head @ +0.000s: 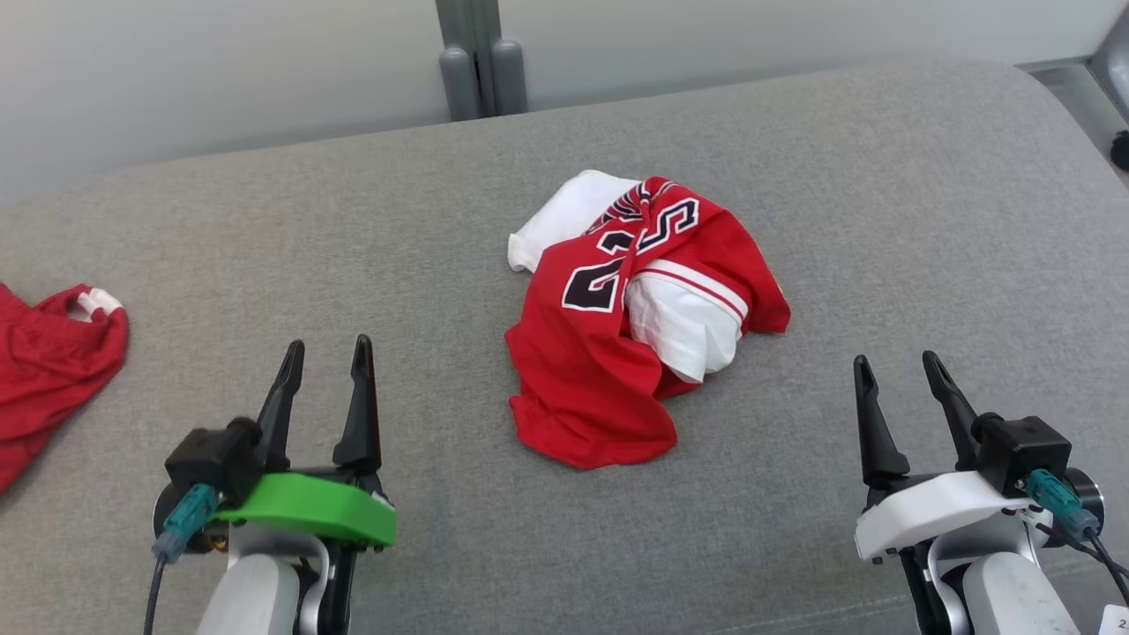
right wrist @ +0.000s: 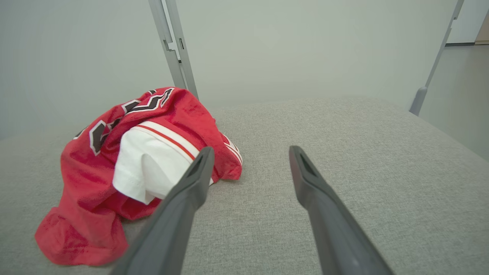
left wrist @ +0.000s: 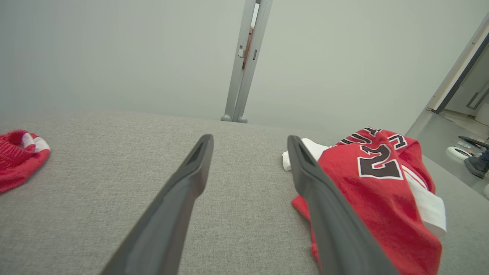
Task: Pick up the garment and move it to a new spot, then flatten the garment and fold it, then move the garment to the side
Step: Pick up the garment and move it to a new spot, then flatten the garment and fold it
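Left gripper (head: 328, 344) and right gripper (head: 895, 358) hover near the front edge of the grey padded surface (head: 265, 229), fingers spread, holding nothing. Red-and-white garment (head: 600, 379) lies crumpled at mid-surface, apart from both. Folds break its black numerals, so they cannot be read in full. Right wrist view presents the white striped sleeve; left wrist view presents the numeral side. Second red cloth (head: 44, 370) is cut off at the surface's left edge.

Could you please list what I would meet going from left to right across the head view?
Red cloth at the left edge → left tool → crumpled red-and-white jersey → right tool.
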Motion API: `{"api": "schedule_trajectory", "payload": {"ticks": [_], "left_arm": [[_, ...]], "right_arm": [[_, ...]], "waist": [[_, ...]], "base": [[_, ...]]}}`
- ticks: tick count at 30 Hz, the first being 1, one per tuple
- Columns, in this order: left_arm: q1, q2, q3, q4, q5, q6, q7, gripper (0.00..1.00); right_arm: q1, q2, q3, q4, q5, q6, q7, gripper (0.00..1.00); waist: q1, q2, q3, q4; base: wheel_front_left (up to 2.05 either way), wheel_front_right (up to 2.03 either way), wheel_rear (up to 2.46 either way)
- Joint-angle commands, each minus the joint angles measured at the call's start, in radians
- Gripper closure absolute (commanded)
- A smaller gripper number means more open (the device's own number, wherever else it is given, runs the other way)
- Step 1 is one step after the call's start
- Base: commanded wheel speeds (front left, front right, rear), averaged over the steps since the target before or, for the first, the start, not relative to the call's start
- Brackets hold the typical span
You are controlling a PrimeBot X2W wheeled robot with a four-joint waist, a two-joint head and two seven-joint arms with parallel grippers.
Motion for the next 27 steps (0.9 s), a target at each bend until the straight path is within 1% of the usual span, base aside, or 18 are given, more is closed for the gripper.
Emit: {"api": "schedule_trajectory", "payload": {"ticks": [1, 4, 11, 27], "left_arm": [[0.042, -0.002, 0.017, -0.013, 0.012, -0.013, 0.000, 0.00], [0.096, -0.007, 0.041, -0.033, 0.037, -0.028, 0.000, 0.00], [0.181, -0.025, 0.082, -0.051, 0.056, -0.057, 0.000, 0.00], [0.189, -0.045, 0.110, -0.047, 0.080, -0.074, 0.000, 0.00]], "right_arm": [[0.017, -0.003, -0.001, -0.007, -0.005, 0.000, 0.006, 0.00], [0.025, -0.002, 0.001, -0.004, -0.005, 0.000, 0.014, 0.00], [0.030, -0.002, -0.003, 0.017, 0.007, 0.000, 0.025, 0.00], [0.015, -0.002, 0.004, 0.040, 0.021, 0.000, 0.017, 0.00]], "waist": [[0.0000, 0.0000, -0.054, 0.055], [0.0000, 0.0000, -0.063, 0.063], [0.0000, 0.0000, -0.079, 0.070], [0.0000, 0.0000, -0.076, 0.060]], "base": [[0.00, 0.00, 0.00], [0.00, 0.00, 0.00], [0.00, 0.00, 0.00], [0.00, 0.00, 0.00]]}}
